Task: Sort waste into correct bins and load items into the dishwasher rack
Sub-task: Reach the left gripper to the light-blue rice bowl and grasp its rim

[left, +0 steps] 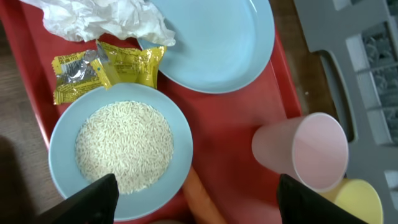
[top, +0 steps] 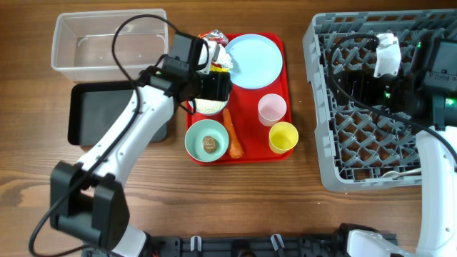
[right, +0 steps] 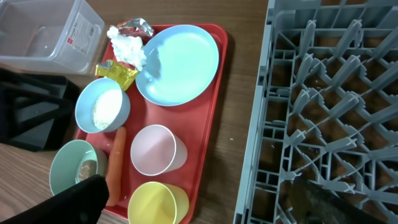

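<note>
Here, apparently at the very start of the clear-up, the left pincer point(left: 196, 180) hangs spread wide above the red tray point(top: 246, 96) in the middle of the table point(top: 285, 193). Its two fingers point(left: 93, 199) frame the light-blue bowl point(left: 62, 137) of white rice point(left: 124, 146) and the tip of the orange carrot point(left: 200, 200), which lies just beside that bowl's rim. A yellow wrapper point(left: 106, 68) and crumpled white tissue point(left: 99, 18) lie at the tray's far side against the light-blue plate point(left: 211, 43), with a red wrapper point(right: 134, 26) just beyond them. The pink cup point(top: 272, 109) and yellow cup point(top: 283, 137) stand on the tray's right side, and a second bowl point(top: 194, 135) holding a small brown lump point(top: 208, 145) sits at its near left. No waste shows in the clear tub point(top: 93, 46) at far left or in the black tray point(top: 89, 111) nearer. No dish shows in the grey rack point(top: 343, 157) at right, over which the right pincer point(right: 199, 183) hovers, also spread and holding nothing. The step in hand looks like the first pick of waste, probably the carrot. The next move would call for lowering the fingers astride it and closing across its width without nudging the rice bowl, then carrying it left to a bin.
</note>
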Controlling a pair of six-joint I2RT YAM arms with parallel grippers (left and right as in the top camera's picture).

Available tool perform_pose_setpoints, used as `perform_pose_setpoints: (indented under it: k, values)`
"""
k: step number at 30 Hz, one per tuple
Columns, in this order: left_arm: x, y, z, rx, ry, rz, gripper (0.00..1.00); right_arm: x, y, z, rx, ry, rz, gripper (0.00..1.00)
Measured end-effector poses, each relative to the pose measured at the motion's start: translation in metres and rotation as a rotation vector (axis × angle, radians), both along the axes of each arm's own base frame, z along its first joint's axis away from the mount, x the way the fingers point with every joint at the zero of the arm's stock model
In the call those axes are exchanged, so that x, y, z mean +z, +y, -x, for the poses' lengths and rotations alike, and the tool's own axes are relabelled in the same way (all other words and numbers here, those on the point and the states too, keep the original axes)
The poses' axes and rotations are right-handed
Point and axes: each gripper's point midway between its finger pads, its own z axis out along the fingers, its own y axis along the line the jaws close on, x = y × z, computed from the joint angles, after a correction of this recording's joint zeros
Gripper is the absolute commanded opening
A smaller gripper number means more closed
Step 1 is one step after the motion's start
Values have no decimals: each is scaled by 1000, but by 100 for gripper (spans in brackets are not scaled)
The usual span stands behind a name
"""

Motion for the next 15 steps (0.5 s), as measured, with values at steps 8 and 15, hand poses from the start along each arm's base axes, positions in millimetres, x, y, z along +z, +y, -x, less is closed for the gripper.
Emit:
perform_pose_setpoints:
  k: [8, 15]
  values:
    - [-58, -27, -5, -6, 16, -133, 56, 0, 0, 0, 0, 0, 0, 92]
    - [-80, -30, -15, 52, 10, -170, 33, -1, -1, 0, -2, 4, 3, 90]
